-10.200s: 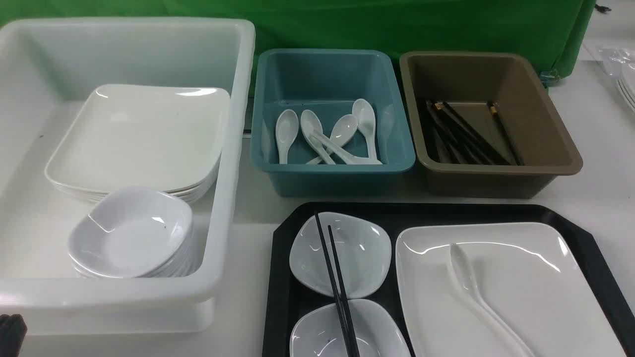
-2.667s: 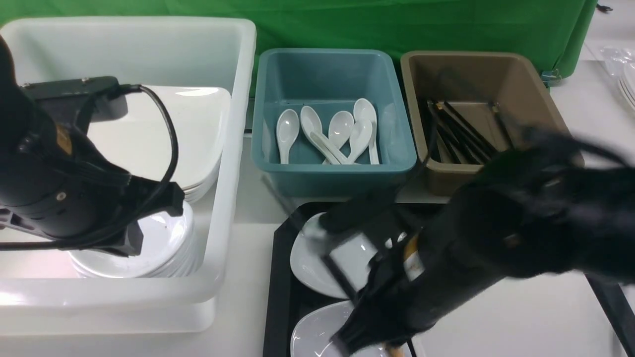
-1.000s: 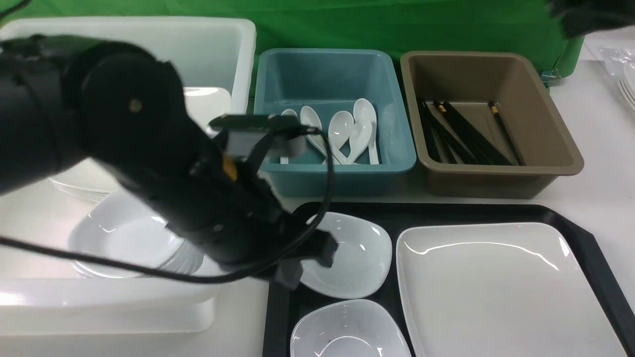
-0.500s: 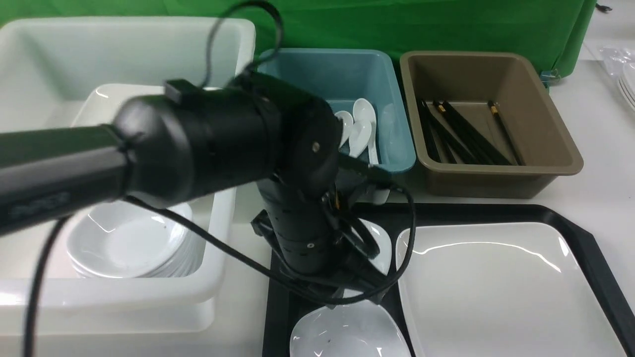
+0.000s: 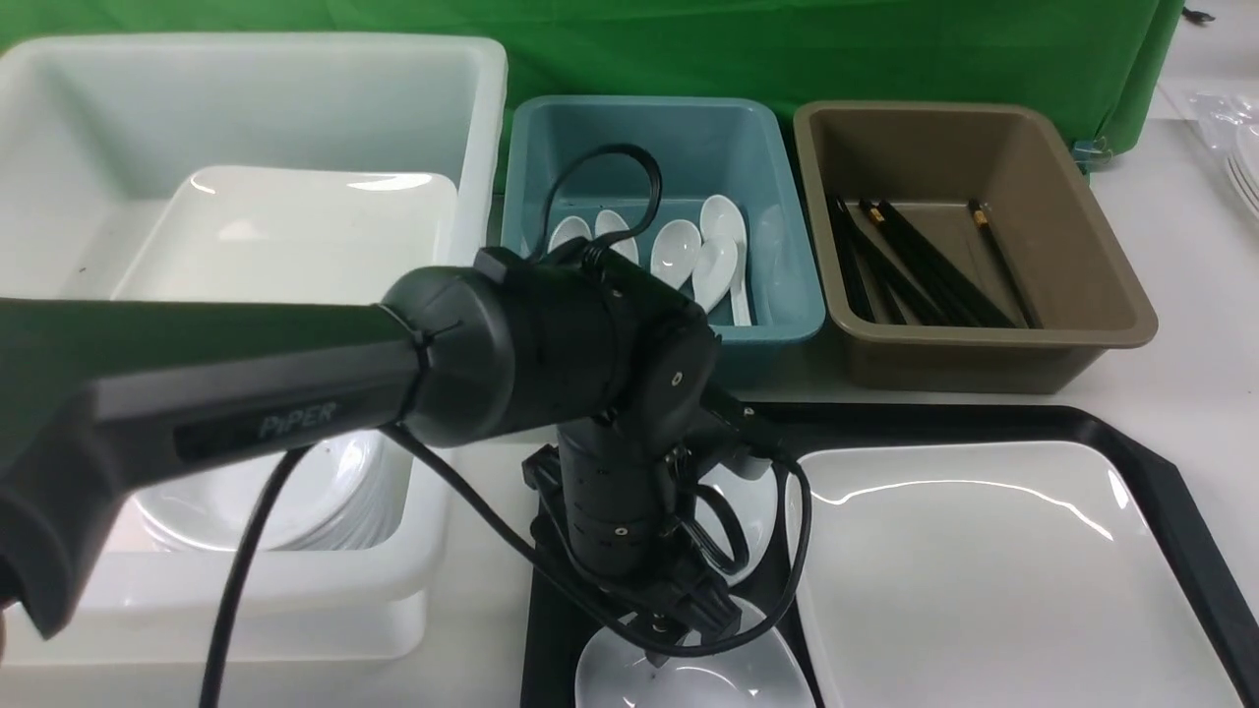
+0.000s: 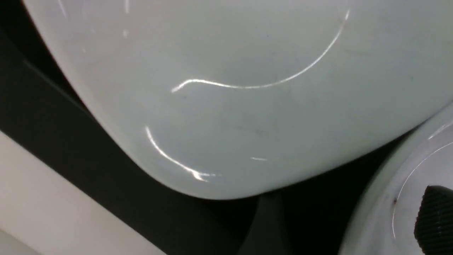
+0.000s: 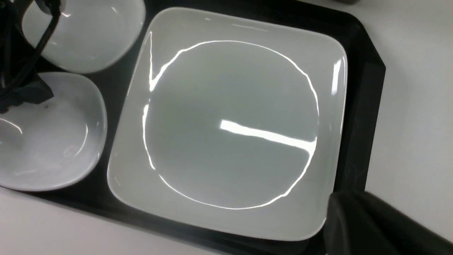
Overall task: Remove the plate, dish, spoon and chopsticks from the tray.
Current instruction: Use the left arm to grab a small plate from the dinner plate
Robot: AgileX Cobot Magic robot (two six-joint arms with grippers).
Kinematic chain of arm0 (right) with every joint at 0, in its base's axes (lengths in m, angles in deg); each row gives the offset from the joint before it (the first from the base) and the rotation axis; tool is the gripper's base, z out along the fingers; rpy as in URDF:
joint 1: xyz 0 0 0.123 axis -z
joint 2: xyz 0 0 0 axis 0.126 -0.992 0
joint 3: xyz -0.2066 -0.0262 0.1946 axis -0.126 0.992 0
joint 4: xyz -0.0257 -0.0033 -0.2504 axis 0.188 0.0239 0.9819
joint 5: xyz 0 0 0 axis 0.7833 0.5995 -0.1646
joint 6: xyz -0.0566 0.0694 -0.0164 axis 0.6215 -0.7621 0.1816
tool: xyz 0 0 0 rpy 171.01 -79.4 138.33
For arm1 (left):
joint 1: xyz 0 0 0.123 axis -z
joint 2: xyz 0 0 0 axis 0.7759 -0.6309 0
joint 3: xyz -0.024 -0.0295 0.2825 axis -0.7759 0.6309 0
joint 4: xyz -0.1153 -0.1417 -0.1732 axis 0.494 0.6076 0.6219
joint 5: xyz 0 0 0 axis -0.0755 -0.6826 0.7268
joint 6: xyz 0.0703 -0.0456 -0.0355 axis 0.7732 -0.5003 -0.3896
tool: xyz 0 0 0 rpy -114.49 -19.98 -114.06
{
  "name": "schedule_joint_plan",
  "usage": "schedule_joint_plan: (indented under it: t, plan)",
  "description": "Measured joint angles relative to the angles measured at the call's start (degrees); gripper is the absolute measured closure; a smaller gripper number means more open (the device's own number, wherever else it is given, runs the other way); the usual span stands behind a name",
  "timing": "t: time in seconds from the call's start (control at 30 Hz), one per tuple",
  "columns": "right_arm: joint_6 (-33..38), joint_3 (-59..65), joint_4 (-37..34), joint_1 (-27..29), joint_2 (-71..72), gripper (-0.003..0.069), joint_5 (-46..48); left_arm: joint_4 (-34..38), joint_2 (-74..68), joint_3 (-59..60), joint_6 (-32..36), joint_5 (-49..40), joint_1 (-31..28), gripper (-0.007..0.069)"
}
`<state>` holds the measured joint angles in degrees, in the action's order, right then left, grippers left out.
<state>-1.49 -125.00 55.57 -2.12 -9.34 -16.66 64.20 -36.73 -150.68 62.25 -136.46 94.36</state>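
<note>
Left pincer: pointing down over the near dish at the tray's left, robot-side corner. One ribbed fingertip shows above the dish's inside. Jaws apart.
Right pincer: only a dark part shows, near the plate's corner; its state we cannot tell.
Far dish: just beyond the near one, partly behind the left arm; rims close but apart.
Plate: bare, filling the tray's right part.
Tray: on the white surface, in front of the tubs.
Spoon, chopsticks: none on the tray. Spoons lie in the teal tub, chopsticks in the brown tub.
Step (our reading): grasp of the near dish, prob. bound for the white tub, which holds stacked dishes.
Risk 1: glossy curved rim — a shallow pinch may slip, and the dish would drop onto the far dish.
Risk 2: the arm's cable hangs by the far dish & plate edge; it could snag on the lift.
Risk 3: the white tub's wall is tall; a low carry could clip it.
</note>
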Motion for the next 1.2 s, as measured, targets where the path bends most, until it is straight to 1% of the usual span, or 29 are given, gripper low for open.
schedule_joint_plan:
  t: [0.17, 0.3, 0.37, 0.47, 0.5, 0.73, 0.8, 0.9, 1.03, 1.2]
  plan:
    - [0.0, 0.0, -0.04, 0.0, 0.0, 0.0639, -0.77, 1.37, -1.28, -0.06, 0.02, 0.17, 0.0, 0.0106]
    - [0.0, 0.0, -0.04, 0.0, 0.0, 0.0639, -1.05, 3.95, -3.31, -0.15, 0.07, -0.21, 0.0, 0.0153]
    - [0.0, 0.0, -0.07, 0.0, 0.0, 0.0639, -1.16, 3.95, -3.37, -0.34, -0.09, -1.44, 0.0, 0.0218]
    - [0.0, 0.0, -0.07, 0.0, 0.0, 0.0639, -1.21, 3.95, -3.37, -0.38, -2.17, -4.86, 0.0, 0.0403]
    - [0.0, 0.0, -0.07, 0.0, 0.0, 0.0639, -1.21, 4.96, -3.14, -0.51, -2.89, -5.63, -0.1, 0.0428]
    - [0.0, 0.0, -0.21, 0.0, 0.0, 0.0639, -1.21, 5.22, -2.34, -0.75, -4.08, -6.97, -0.1, 0.044]
    - [0.0, 0.0, -0.25, 0.0, 0.0, 0.0639, -1.21, 5.35, -0.95, -0.75, -4.16, -8.15, -0.1, 0.0477]
    - [0.0, 0.0, -0.27, 0.0, 0.0, 0.0639, -1.21, 6.22, 2.26, -0.75, -4.64, -10.2, -0.25, 0.0565]
    - [0.0, 0.0, -0.27, 0.0, 0.0, 0.0639, -1.22, 6.51, 5.24, -0.75, -5.21, -10.93, -1.47, 0.0598]
    - [0.07, 0.0, -0.32, 0.0, 0.0, 0.0639, -1.39, 7.75, 8.38, -1.4, -5.98, -10.29, -3.57, 0.0605]
